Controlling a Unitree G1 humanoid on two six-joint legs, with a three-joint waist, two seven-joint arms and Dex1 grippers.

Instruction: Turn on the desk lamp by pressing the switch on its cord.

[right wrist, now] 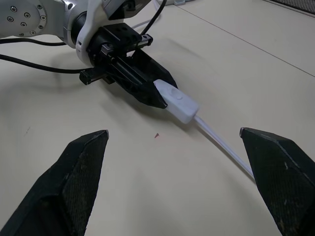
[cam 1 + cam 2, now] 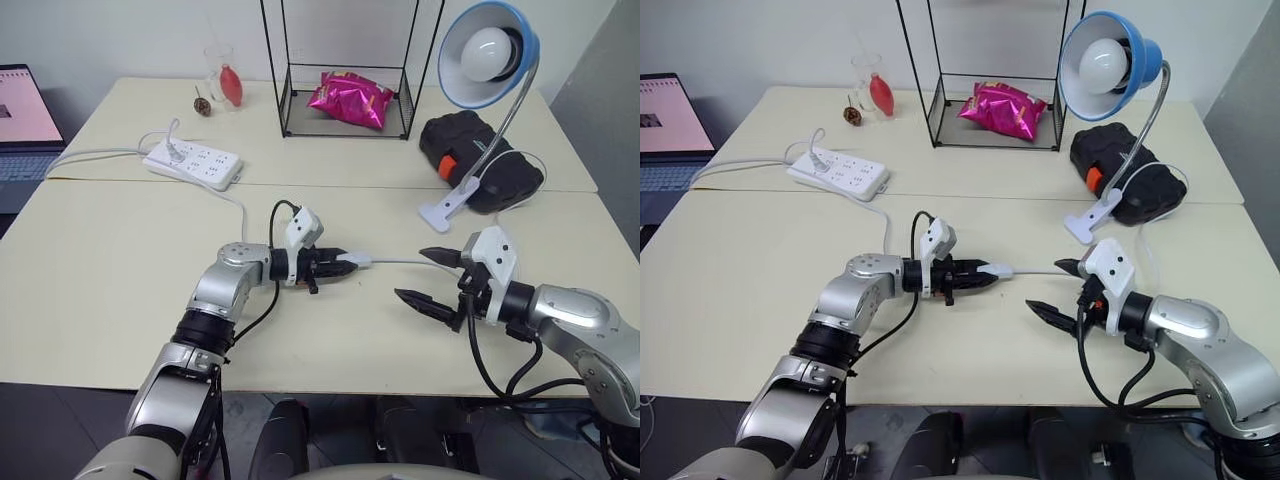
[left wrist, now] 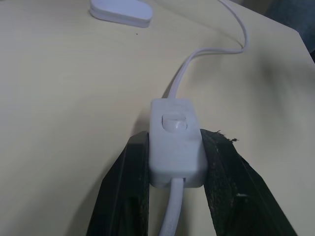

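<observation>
The small white switch sits clamped between the two black fingers of my left gripper, its rocker button facing up. From it the thin white cord runs over the table toward the desk lamp, whose blue shade and white bulb stand at the back right on a silver gooseneck with a white clip base. The bulb looks unlit. My right gripper hovers open just right of the switch, fingers spread wide on either side of the cord.
A white power strip with its thicker cable lies at the back left. A black wire frame holds a pink snack bag. A black case sits behind the lamp's clip. A laptop is at the far left.
</observation>
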